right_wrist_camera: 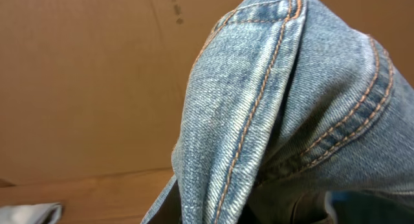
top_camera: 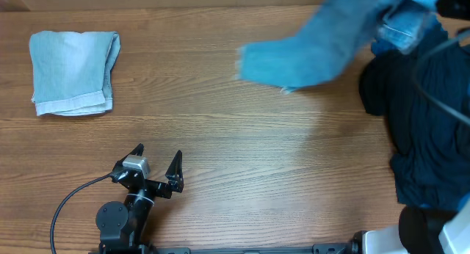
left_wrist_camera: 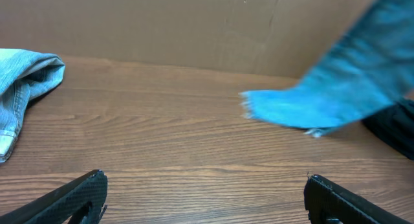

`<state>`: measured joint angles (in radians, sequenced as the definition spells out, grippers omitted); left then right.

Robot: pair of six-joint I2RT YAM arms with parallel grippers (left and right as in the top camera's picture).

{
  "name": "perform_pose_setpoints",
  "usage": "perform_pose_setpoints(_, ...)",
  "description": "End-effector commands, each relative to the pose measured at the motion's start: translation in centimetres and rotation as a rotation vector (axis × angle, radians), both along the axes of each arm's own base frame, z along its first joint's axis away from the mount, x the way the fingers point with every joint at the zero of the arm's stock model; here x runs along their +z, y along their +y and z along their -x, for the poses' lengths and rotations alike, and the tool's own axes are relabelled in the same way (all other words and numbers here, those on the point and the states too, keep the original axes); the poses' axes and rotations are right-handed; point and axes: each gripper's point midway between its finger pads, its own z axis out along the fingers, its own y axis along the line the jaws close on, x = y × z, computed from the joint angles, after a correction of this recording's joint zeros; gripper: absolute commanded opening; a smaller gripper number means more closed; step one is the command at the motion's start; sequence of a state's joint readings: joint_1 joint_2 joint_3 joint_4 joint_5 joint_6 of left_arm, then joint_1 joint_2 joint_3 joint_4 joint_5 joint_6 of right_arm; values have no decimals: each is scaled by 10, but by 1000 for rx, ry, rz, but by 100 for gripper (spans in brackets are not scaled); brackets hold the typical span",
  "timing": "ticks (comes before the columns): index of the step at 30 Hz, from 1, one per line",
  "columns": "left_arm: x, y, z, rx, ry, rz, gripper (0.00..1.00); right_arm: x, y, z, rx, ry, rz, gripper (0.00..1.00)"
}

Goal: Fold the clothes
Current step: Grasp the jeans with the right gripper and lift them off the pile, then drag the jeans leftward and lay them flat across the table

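Light-blue jeans (top_camera: 316, 48) hang lifted over the back right of the table, blurred, with a frayed leg end trailing left toward the middle (left_wrist_camera: 284, 111). In the right wrist view, denim with orange stitched seams (right_wrist_camera: 259, 120) fills the right half of the frame and hides the right gripper's fingers, which are shut on the jeans. A pile of black and navy garments (top_camera: 426, 129) lies at the right edge under the jeans. A folded paler denim piece (top_camera: 73, 72) rests at the back left. My left gripper (top_camera: 157, 155) stands open and empty over bare wood near the front, far from all the clothes.
A brown cardboard wall (left_wrist_camera: 194, 23) closes the far side of the wooden table (top_camera: 242, 173). The left arm's base and black cable (top_camera: 73, 199) sit at the front left. The right arm's base (top_camera: 422, 228) is at the front right corner.
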<state>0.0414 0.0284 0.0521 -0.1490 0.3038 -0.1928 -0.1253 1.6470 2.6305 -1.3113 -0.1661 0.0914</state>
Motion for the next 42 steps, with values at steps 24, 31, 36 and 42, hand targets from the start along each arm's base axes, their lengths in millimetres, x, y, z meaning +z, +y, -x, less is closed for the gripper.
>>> perform_pose_setpoints(24,-1,0,0,2,2,13,100,-187,87,-47,109,685,-57,100)
perform_pose_setpoints(31,-1,0,0,2,2,13,100,-336,21,-67,58,1002,-495,100)
perform_pose_setpoints(36,-1,0,0,2,2,13,100,-419,30,-56,82,1092,-628,100)
perform_pose_setpoints(42,-1,0,0,2,2,13,100,-492,58,-32,129,1147,-532,69)
